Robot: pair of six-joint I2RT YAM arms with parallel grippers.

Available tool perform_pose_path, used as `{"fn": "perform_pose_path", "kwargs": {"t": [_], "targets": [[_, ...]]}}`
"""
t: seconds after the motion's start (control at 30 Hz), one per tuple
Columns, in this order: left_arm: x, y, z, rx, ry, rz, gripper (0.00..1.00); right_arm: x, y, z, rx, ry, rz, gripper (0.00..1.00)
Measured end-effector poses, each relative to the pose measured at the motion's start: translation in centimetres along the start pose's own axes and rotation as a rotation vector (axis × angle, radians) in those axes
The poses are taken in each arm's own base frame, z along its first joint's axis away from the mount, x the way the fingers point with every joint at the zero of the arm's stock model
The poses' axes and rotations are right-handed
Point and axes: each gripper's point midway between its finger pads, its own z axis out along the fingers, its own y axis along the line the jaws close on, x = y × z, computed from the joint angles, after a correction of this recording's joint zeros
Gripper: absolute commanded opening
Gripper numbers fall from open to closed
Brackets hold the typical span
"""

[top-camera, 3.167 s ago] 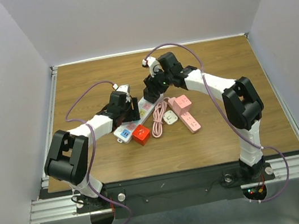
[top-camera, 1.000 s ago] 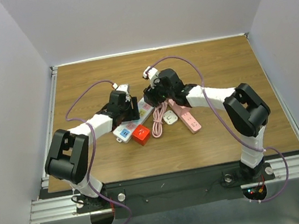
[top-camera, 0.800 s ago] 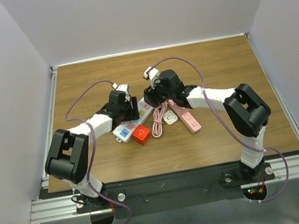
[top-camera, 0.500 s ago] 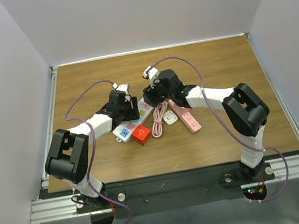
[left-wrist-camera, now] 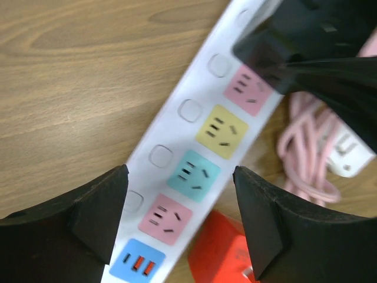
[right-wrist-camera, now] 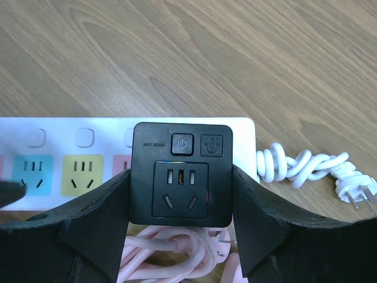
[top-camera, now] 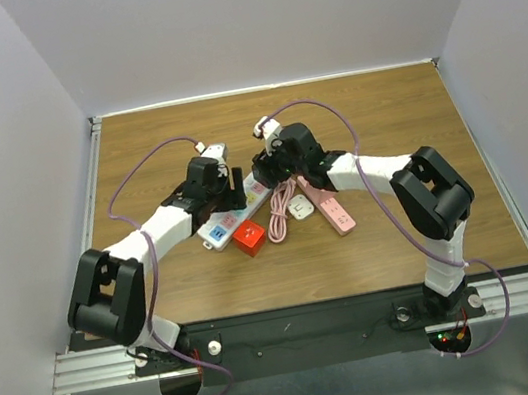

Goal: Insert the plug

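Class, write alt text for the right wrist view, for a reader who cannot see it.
The right gripper clamps a black adapter over the end of a white power strip on a wooden table. Teal and yellow sockets show to its left, a coiled white cord lies to the right, and a pink cable below.

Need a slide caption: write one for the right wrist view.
Right pincer grips a black socket adapter at the end of a white power strip.
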Motion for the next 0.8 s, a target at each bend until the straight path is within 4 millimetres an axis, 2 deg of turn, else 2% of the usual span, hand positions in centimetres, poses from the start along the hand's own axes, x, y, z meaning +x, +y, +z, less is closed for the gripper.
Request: {"fn": "perform_pose_path", "kwargs": {"t": [0.1,0.23,0.37,0.47,0.63,0.8], "targets": [[-1.4,-1.4,-1.8,0.037,-0.054,0.016,0.86,0.0,0.0,0.0,0.004,-0.005,0.010,0.00],[-3.5,-4.1,-5.1,0.124,-0.155,0.045,0.87,-0.4,-0.1,0.1,0.012,-0.013,0.024,0.00],[-3.7,-6.2,-7.9,0.200,-0.210,0.071,0.87,-0.8,-0.1,0.2,0.020,-0.010,0.046,0.00],[-2.0,-7.2,-8.2,0.223,-0.185,0.089,0.88,-1.0,-0.1,0.3,0.032,-0.004,0.068,0.00],[2.6,-6.9,-7.0,0.170,-0.061,0.115,0.88,-1.1,-0.1,0.4,0.039,0.006,0.092,0.01],[4.6,-6.4,-6.5,0.105,-0.004,0.133,0.90,-1.1,-0.1,0.4,0.039,0.009,0.095,0.01]]}}
